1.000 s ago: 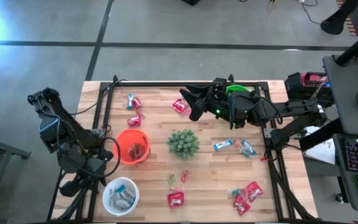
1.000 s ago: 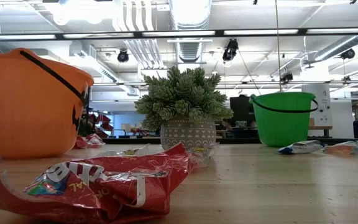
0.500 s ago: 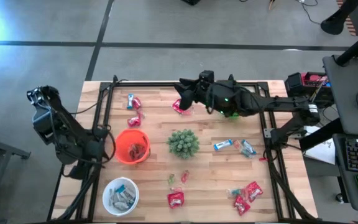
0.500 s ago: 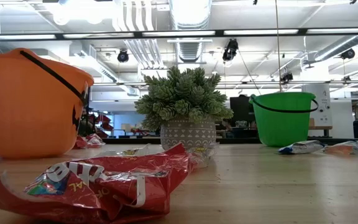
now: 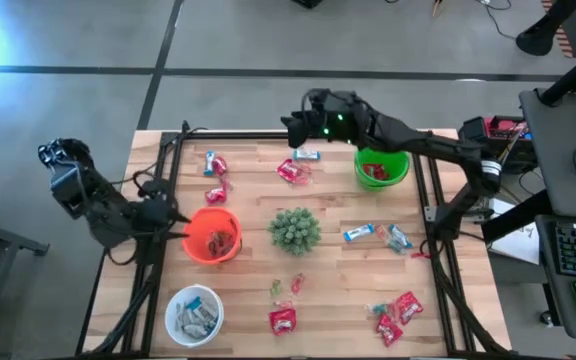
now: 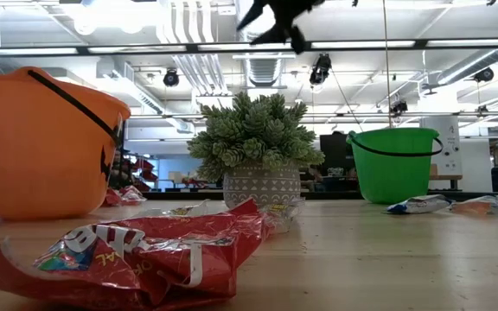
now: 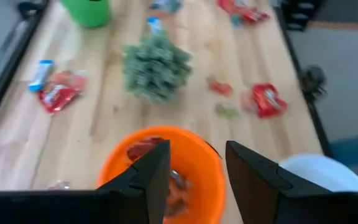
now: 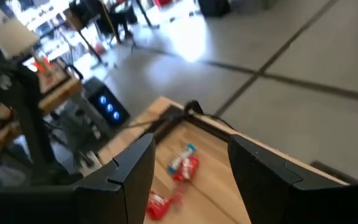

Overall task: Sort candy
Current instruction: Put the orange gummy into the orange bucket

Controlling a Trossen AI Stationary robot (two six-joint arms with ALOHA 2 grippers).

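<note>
The right gripper (image 5: 293,127), open and empty, seems to be reaching for the red and blue wrapped candy (image 5: 294,170) near the wooden table's (image 5: 448,310) far edge, and must next descend; the left gripper (image 7: 194,171) is moving, part open, by the orange plastic bucket (image 5: 212,236).

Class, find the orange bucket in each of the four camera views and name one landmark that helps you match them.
High view: orange bucket, left of centre.
Low view: far left.
Left wrist view: bottom centre, beyond the left pincer.
Right wrist view: not in it.
Shared landmark: the spiky green plant beside it.
</note>
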